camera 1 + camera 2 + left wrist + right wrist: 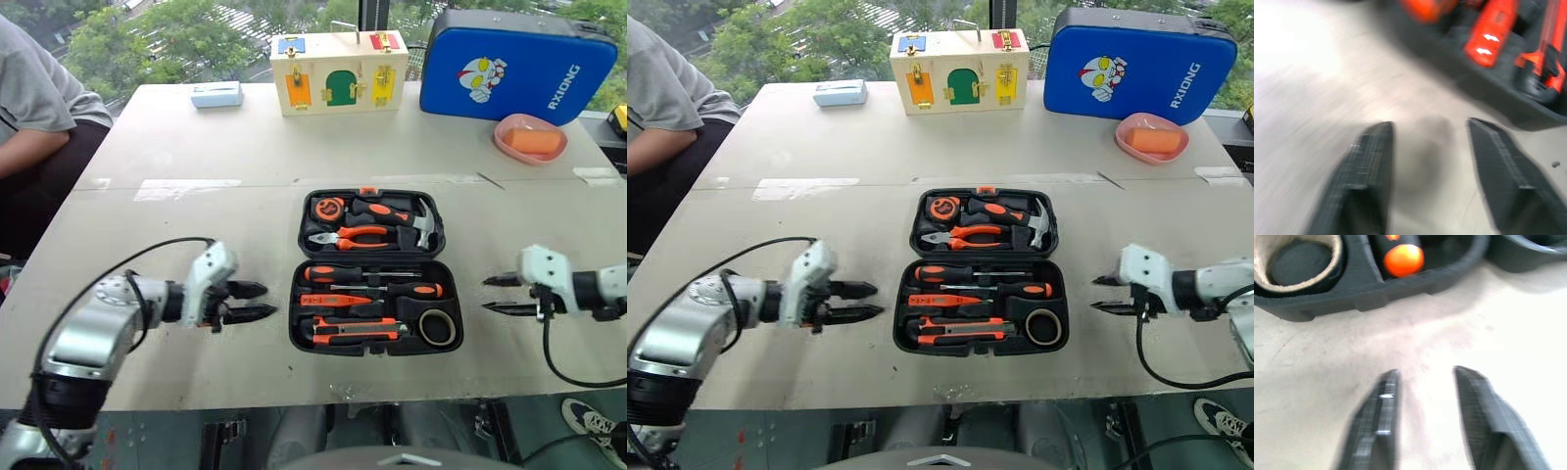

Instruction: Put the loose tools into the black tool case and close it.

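Note:
The black tool case (294, 333) lies open in the middle of the table. Its near half holds two long screwdrivers (338, 274) (416, 290), a slim orange tester screwdriver (328, 300), a utility knife (353, 331) and a tape roll (437, 326). Pliers (353, 236), a hammer (423, 220) and a tape measure (328, 209) sit in the far half. My left gripper (269, 301) hovers just left of the case, open and empty. To the right of the case my right gripper (485, 295) is open too, nothing between its fingers (1383, 406).
At the table's far edge stand a wooden box with coloured doors (338, 70), a blue case with a cartoon figure (519, 64), a pink dish (530, 137) and a small pale box (216, 94). A person (39, 108) sits at the far left.

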Action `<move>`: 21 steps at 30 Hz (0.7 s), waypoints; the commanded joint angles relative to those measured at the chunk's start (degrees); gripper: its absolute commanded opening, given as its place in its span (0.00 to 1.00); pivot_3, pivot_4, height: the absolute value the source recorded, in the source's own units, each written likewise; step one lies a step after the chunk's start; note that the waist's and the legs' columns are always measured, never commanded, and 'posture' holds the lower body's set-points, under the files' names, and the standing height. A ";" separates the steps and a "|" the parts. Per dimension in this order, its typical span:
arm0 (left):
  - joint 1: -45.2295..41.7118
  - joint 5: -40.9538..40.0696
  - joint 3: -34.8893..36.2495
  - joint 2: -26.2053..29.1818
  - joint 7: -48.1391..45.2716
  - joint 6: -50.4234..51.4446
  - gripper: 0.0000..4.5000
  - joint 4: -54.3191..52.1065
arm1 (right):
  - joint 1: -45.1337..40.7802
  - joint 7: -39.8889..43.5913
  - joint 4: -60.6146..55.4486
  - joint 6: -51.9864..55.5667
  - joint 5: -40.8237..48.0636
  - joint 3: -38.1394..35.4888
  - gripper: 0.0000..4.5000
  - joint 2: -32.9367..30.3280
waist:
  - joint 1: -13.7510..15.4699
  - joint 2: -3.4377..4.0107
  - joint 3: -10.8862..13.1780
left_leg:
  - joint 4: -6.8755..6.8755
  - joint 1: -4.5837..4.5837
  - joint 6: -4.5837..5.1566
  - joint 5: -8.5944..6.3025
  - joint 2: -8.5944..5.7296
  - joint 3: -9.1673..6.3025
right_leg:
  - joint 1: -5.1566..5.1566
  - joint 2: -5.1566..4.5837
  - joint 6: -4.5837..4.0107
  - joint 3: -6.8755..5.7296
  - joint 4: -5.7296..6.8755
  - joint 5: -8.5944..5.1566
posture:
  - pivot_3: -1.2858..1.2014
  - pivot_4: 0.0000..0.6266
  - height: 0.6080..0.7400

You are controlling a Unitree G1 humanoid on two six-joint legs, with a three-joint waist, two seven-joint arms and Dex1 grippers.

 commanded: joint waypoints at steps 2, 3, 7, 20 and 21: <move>-13.02 -7.91 5.71 -3.11 8.46 21.37 1.00 7.95 | -12.67 -8.34 1.11 23.43 11.68 -4.07 0.81 5.75 | 0.05 0.02 0.07 | 0.13 -0.01 0.02 -0.01 -0.01 0.00 | -0.01 0.02 -0.05 -0.04 0.16 0.04 | 0.52 0.24 0.96; -14.78 -8.54 6.09 -3.75 9.69 23.78 1.00 8.95 | -13.98 -9.25 1.14 25.59 12.34 -4.10 0.90 6.37 | 0.19 0.00 0.09 | 0.25 -0.03 0.02 -0.01 -0.02 0.00 | -0.04 0.02 -0.04 -0.08 0.33 0.04 | 0.52 0.24 0.96; -25.06 -10.66 7.37 -10.08 16.47 34.04 1.00 14.46 | -21.32 -18.51 2.00 38.15 16.06 -3.60 0.99 13.86 | 0.41 -0.09 0.03 | 0.43 -0.20 -0.22 0.13 -0.05 -0.24 | -0.05 0.03 -0.03 -0.35 0.33 0.03 | 0.52 0.24 0.96; -34.65 -8.90 5.29 -18.97 22.50 30.90 0.57 22.43 | -30.29 -34.89 12.20 47.52 13.77 -4.27 0.69 23.75 | -0.14 -0.09 0.03 | 0.38 -0.35 -0.26 0.16 -0.09 0.17 | -0.56 -0.01 -0.04 -0.03 0.65 0.03 | 0.52 0.24 0.96; -34.42 -8.47 4.65 -18.89 22.67 30.80 0.49 22.37 | -29.91 -34.70 12.05 46.36 12.84 -3.01 0.60 23.26 | -0.13 -0.09 0.03 | 0.38 -0.35 -0.26 0.15 -0.09 0.18 | -0.57 -0.02 -0.04 -0.01 0.66 0.03 | 0.52 0.24 0.96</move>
